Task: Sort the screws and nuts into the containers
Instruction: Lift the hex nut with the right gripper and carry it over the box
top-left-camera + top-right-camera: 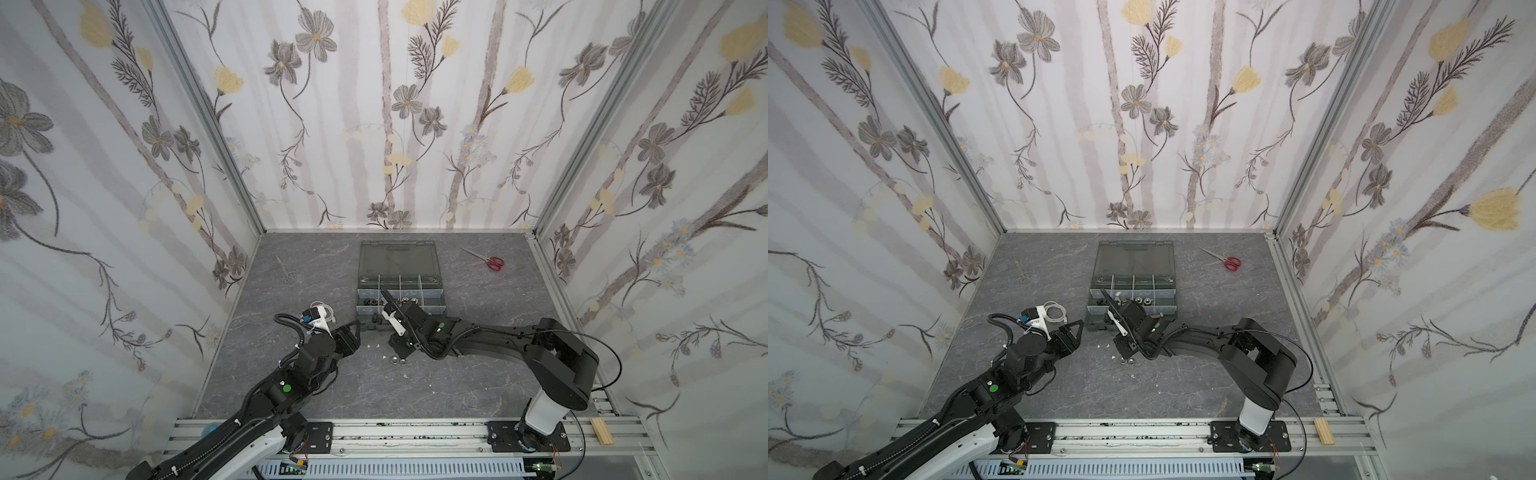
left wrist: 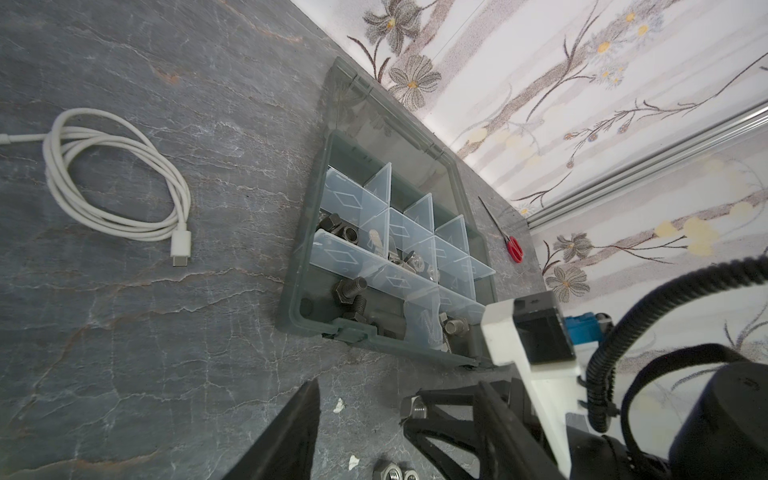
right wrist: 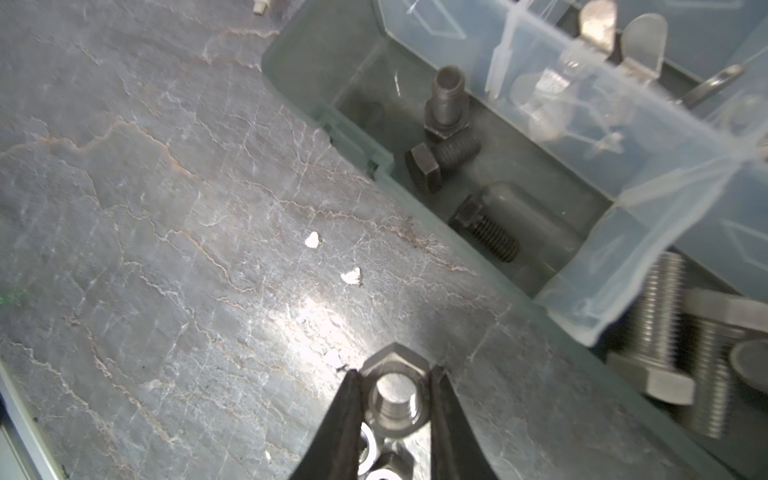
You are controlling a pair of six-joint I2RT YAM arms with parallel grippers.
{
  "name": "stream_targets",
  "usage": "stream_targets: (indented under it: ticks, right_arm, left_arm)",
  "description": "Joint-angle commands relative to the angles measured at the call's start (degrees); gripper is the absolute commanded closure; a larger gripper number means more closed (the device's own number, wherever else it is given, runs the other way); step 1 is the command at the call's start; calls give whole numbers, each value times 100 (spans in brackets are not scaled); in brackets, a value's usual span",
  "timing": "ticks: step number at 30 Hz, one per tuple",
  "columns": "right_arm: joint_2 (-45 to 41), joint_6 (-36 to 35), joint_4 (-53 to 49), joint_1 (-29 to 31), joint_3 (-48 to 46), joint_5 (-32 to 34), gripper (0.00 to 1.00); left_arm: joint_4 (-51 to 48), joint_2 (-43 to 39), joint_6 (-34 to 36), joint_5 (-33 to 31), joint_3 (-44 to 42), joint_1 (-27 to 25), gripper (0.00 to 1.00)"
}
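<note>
The right gripper (image 3: 395, 372) has its two black fingers (image 3: 343, 419) clamped on opposite flats of a shiny silver hex nut (image 3: 395, 399), carried above the grey marbled tabletop (image 3: 166, 249). The left wrist view shows the same nut pinched at the fingertips. Directly beneath this hand a few loose silver nuts (image 1: 393, 357) lie close together on the table. Just ahead of the fingertips, small white flecks (image 3: 311, 240) dot the surface.

Beyond the flecks, near the hand but not touching it, runs the front wall of a dark grey plastic organizer case (image 3: 316, 54) with translucent pale dividers (image 3: 623, 124). The compartment (image 3: 374, 114) nearest the fingertips holds three black hex-head bolts (image 3: 444, 153), one standing on its head and two lying down. The next one along the front wall holds thick silver bolts (image 3: 665, 332). Past the long divider sit silver wing-shaped pieces (image 3: 642, 35). The case's smoky see-through lid (image 1: 399, 259) lies opened on the side away from both hands.

The left gripper (image 1: 1077, 332) is just beside the right one, off the case's front corner. Its jaws stand apart, holding nothing. One finger (image 2: 291, 436) shows plainly with bare table next to it, and the other is lost against the right gripper's dark frame.

A coiled white cable (image 2: 116, 178) lies near this hand, away from the case. Slim metal scissors (image 1: 286, 270) lie well beyond it. Red-handled scissors (image 1: 494, 262) lie far past the right hand, beyond the case.
</note>
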Motion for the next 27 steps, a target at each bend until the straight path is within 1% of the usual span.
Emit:
stream_targets:
  ticks: [1, 6, 9, 12, 16, 27]
  right_arm:
    - [-290, 118, 380, -190, -99, -54, 79]
    - [-711, 224, 542, -740, -263, -32, 79]
    - [-760, 327, 564, -1159, -220, 54, 79]
    - [-723, 444, 678, -1421, -163, 15, 79]
    - [-529, 538, 813, -1608, -17, -121, 78]
    - [100, 752, 995, -1876, 410, -427, 78]
  left_arm:
    - [185, 23, -37, 1, -9, 7, 39]
    - [193, 76, -37, 61, -9, 7, 39]
    - [202, 99, -63, 102, -23, 7, 39]
    - [211, 112, -97, 151, -33, 5, 39]
    - [229, 121, -142, 173, -36, 6, 39]
    - [290, 206, -314, 389, -40, -2, 40]
